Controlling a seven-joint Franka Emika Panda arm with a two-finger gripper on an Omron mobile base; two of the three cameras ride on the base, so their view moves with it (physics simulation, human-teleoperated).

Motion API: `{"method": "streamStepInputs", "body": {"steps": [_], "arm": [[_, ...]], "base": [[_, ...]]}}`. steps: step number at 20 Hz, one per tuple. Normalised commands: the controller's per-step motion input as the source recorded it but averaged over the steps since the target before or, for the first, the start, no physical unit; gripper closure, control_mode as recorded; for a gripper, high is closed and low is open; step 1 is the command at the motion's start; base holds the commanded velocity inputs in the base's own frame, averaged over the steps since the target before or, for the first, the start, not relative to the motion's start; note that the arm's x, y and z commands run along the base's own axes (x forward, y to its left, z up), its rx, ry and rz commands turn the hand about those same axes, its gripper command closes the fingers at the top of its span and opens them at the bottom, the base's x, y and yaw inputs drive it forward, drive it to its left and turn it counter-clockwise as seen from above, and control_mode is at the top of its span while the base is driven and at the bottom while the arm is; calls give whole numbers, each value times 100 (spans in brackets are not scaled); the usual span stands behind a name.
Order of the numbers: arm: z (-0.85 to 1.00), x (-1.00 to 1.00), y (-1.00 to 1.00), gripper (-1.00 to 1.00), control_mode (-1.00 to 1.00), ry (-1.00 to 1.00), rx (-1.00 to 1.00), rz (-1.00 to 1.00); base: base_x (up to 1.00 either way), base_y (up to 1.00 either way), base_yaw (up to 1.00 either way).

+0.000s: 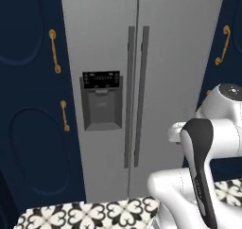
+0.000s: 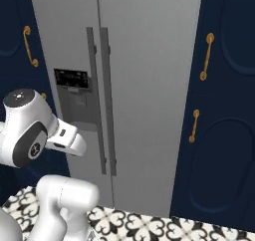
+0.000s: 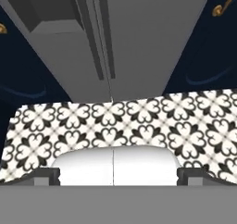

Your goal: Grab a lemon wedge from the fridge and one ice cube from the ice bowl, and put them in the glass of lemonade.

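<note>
The tall grey fridge (image 1: pixel 165 57) (image 2: pixel 149 60) stands straight ahead with both doors shut. Its two vertical handles (image 1: pixel 137 95) (image 2: pixel 102 100) meet at the middle seam, and a black dispenser panel (image 1: pixel 100 100) (image 2: pixel 74 93) sits in the left door. In the hand view the fridge (image 3: pixel 139 33) rises from the floor, seen from above. My gripper (image 3: pixel 118 176) is open, its two dark fingertips (image 3: pixel 44 175) wide apart over the tiles with nothing between them. The lemon wedge, the ice bowl and the glass of lemonade are out of view.
Navy cabinets (image 1: pixel 28 128) (image 2: pixel 224 135) with gold handles (image 1: pixel 55 51) (image 2: pixel 206 56) flank the fridge on both sides. A black-and-white patterned tile floor (image 1: pixel 94 214) (image 2: pixel 149 225) (image 3: pixel 139 121) runs up to the fridge's base. My folded white arm (image 1: pixel 203 166) (image 2: pixel 30 135) fills the lower foreground.
</note>
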Motion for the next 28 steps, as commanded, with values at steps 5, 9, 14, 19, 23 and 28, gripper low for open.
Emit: {"method": "streamStepInputs", "body": {"steps": [5, 9, 14, 19, 23, 28], "arm": [[0, 0, 0, -100, 100, 0, 0, 0], [0, 0, 0, -100, 100, 0, 0, 0], [0, 0, 0, -100, 100, 0, 0, 0], [0, 0, 0, -100, 100, 0, 0, 0], [0, 1, 0, -100, -100, 0, 0, 0], [6, 3, 0, -100, -100, -19, 0, 1]], "base": [[18, 35, -17], [0, 43, 0], [-23, 19, 3], [-19, 0, 0], [0, 0, 0], [0, 0, 0]]}}
